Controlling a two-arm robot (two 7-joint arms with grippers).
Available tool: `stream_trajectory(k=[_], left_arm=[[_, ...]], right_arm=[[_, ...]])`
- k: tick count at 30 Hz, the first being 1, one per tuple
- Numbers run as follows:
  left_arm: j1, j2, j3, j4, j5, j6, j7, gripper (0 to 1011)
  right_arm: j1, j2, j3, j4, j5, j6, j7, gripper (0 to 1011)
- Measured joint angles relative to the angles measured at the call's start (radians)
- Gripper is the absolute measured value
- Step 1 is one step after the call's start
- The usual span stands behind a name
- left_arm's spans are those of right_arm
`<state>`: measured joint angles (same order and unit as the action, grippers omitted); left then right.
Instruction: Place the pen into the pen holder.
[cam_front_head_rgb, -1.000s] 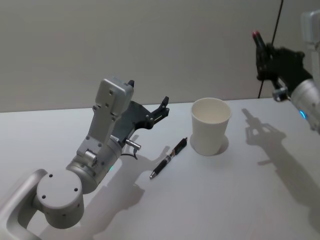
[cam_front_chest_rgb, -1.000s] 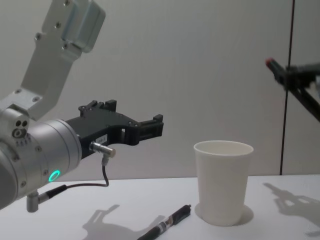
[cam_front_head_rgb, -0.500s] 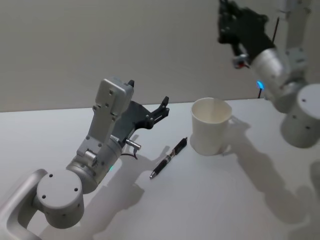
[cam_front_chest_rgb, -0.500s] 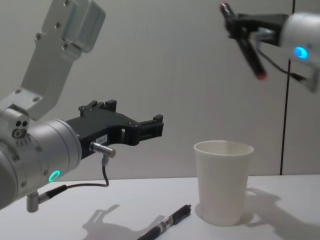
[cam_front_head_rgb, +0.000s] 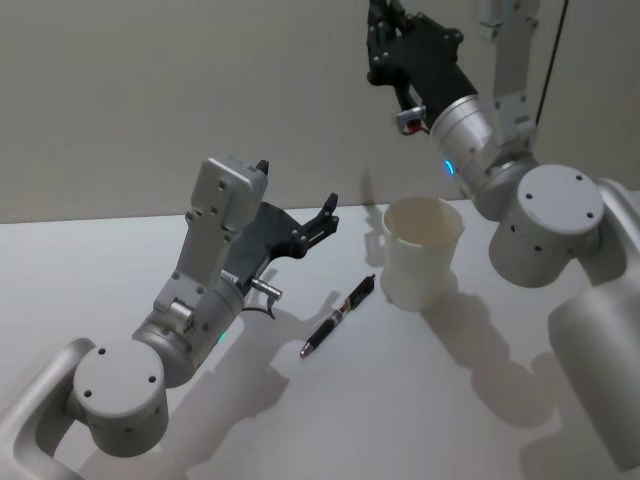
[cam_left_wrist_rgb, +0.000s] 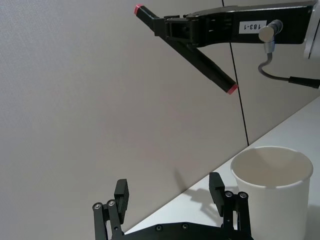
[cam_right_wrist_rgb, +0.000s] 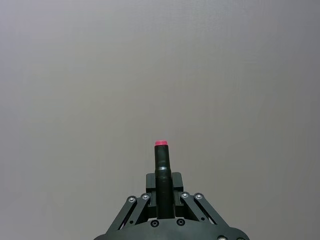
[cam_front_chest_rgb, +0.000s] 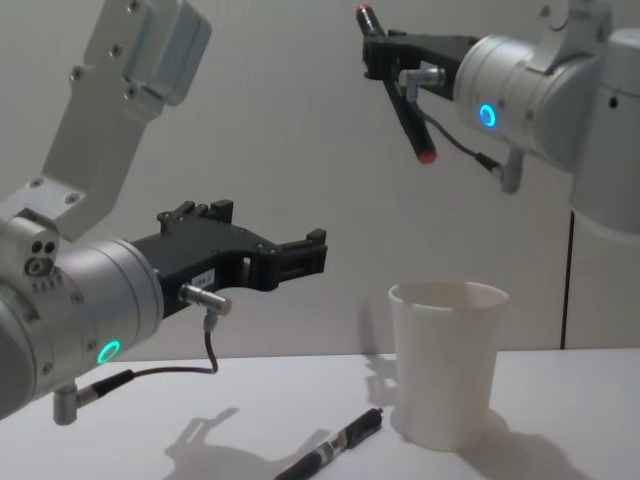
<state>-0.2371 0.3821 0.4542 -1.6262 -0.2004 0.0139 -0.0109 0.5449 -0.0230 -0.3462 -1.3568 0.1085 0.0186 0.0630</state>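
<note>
White table (cam_front_head_rgb: 450, 400) before a grey wall: the right gripper (cam_left_wrist_rgb: 172, 29), clamped on the pen (cam_left_wrist_rgb: 205, 65) nearer its upper end, holds it tilted, roughly above the cup (cam_front_head_rgb: 422, 255). The left gripper (cam_left_wrist_rgb: 169, 186) hangs open near a spare pen (cam_front_head_rgb: 338, 317) lying by the cup. Light, stiff and slick, the pen suits a mid-barrel pinch; the paper cup may tip
</note>
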Motion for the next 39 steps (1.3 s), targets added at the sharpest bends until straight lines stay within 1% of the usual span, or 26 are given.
stream_trajectory(k=[6, 22, 39], left_arm=[[0.000, 0.000, 0.000, 0.000, 0.000, 0.000, 0.000, 1001], [0.000, 0.000, 0.000, 0.000, 0.000, 0.000, 0.000, 1001], [0.000, 0.000, 0.000, 0.000, 0.000, 0.000, 0.000, 1001]], right_arm=[[0.000, -0.003, -0.002, 0.007, -0.008, -0.008, 0.006, 169], [-0.026, 0.018, 0.007, -0.006, -0.016, -0.009, 0.029, 169], [-0.065, 0.028, -0.001, 0.024, -0.015, 0.002, 0.035, 169]])
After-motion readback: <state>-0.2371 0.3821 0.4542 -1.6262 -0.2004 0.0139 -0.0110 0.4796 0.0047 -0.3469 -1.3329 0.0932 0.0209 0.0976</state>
